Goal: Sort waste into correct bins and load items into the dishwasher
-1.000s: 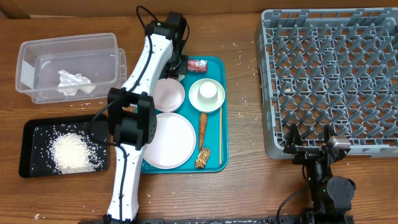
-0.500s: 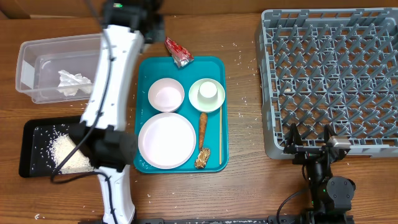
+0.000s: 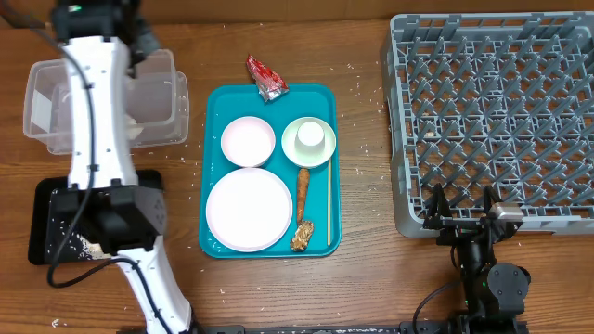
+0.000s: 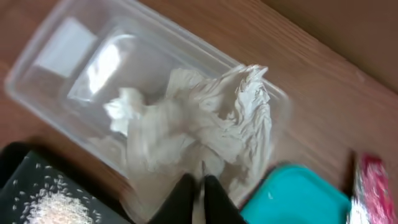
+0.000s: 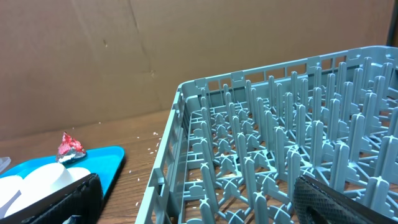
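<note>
Left gripper (image 4: 203, 188), jaws pressed together, hangs over the clear rectangular plastic tub (image 3: 172, 102) in the upper left of the overhead view. The crumpled white napkin (image 4: 205, 118) lies inside the tub. The red shiny snack wrapper (image 3: 265, 78) lies across the top edge of the large flat teal tray (image 3: 327, 199). Right gripper (image 3: 461, 211), jaws spread wide, sits at lower right, just before the large square grey plastic dish rack (image 3: 492, 111).

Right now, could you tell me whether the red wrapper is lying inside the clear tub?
No, the red wrapper lies by the far edge of the teal tray, outside the clear tub.
</note>
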